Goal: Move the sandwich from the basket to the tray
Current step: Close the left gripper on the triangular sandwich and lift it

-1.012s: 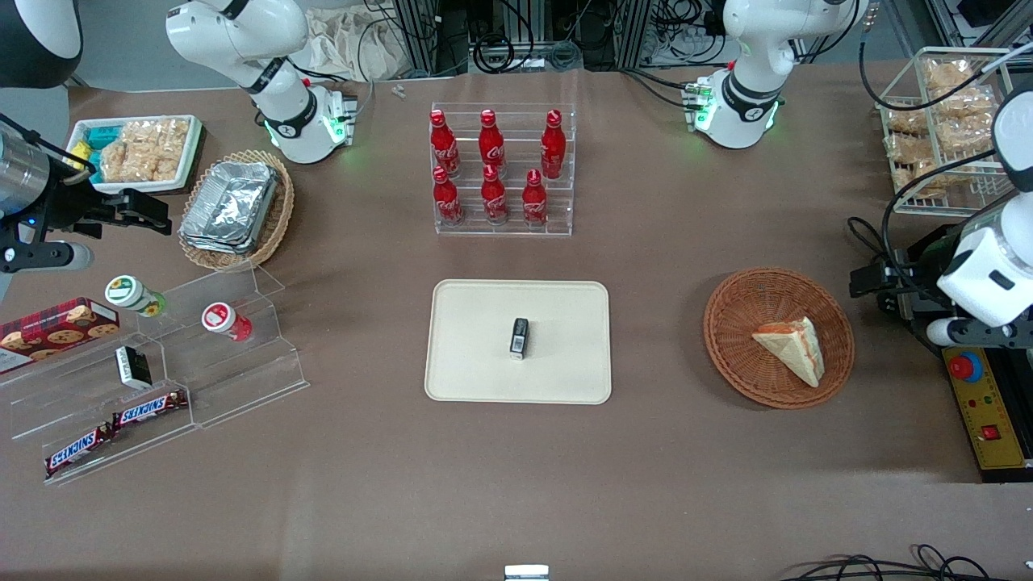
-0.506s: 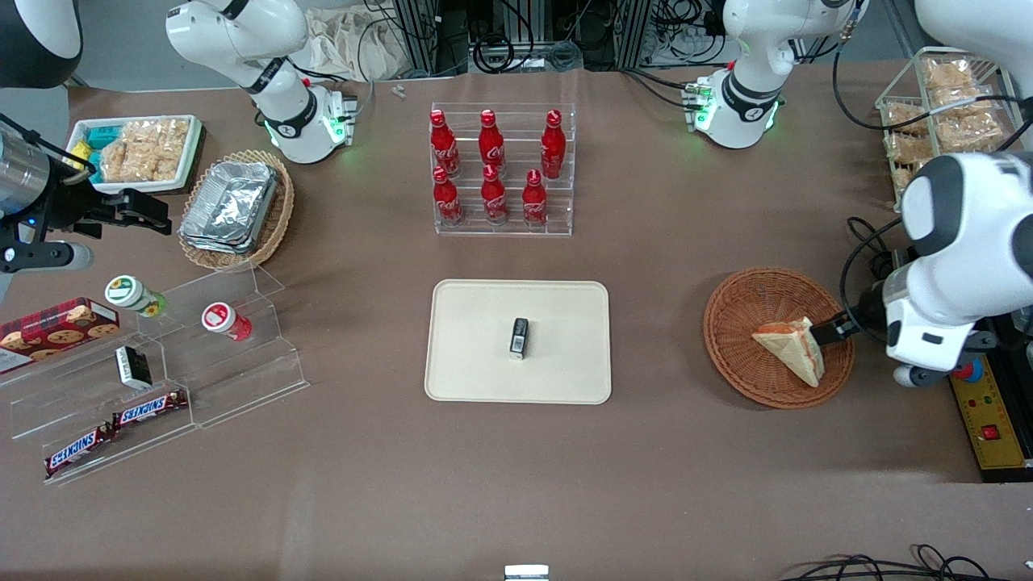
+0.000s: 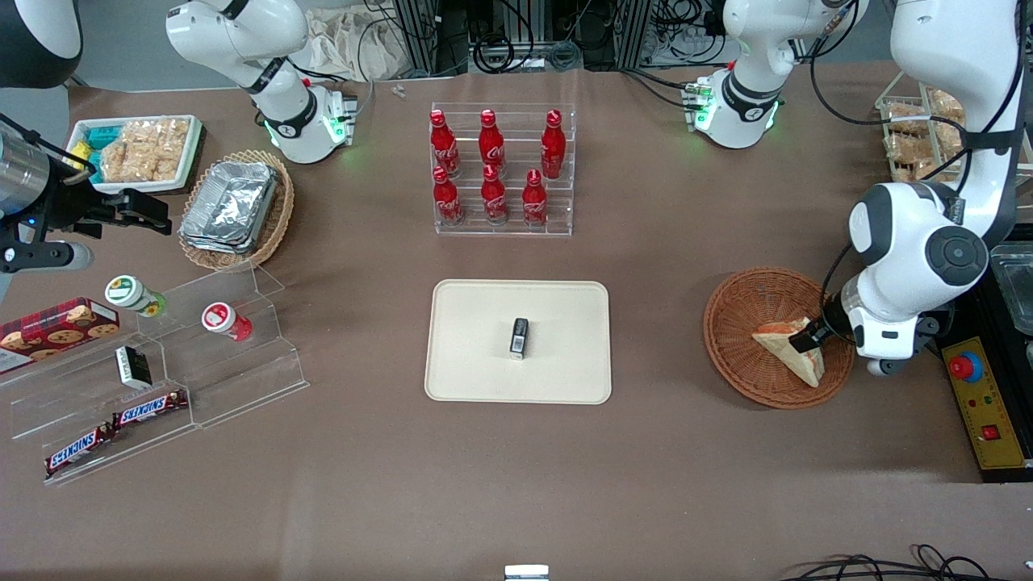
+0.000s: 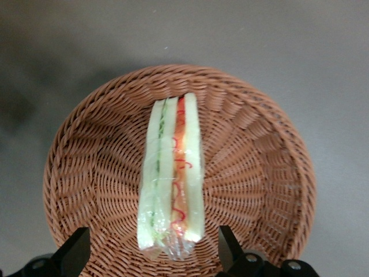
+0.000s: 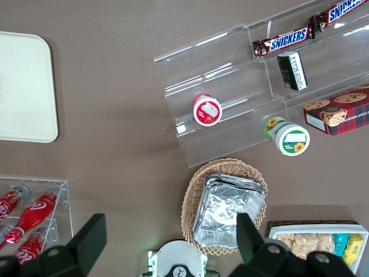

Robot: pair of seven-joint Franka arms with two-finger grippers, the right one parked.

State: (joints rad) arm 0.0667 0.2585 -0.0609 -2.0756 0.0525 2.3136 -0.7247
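Note:
The sandwich (image 3: 784,347), a pale wedge with red-orange filling, lies in the reddish-brown wicker basket (image 3: 738,323) toward the working arm's end of the table. My left gripper (image 3: 808,338) hangs over the basket's rim, above the sandwich's wide end. In the left wrist view the sandwich (image 4: 173,173) shows edge-on, wrapped in clear film, resting in the basket (image 4: 86,173). The gripper (image 4: 151,232) is open, still well above the sandwich, touching nothing. The cream tray (image 3: 476,323) lies flat mid-table, also seen as the tray (image 5: 23,86) in the right wrist view.
A small black object (image 3: 519,337) stands on the tray. An acrylic rack of red bottles (image 3: 500,169) stands farther from the camera than the tray. A yellow control box with a red button (image 3: 980,403) and a wire rack of snacks (image 3: 916,133) flank the basket.
The left arm swung in from the table's edge and came down over the basket, bringing the open gripper above the sandwich's wide end. The sandwich has not moved.

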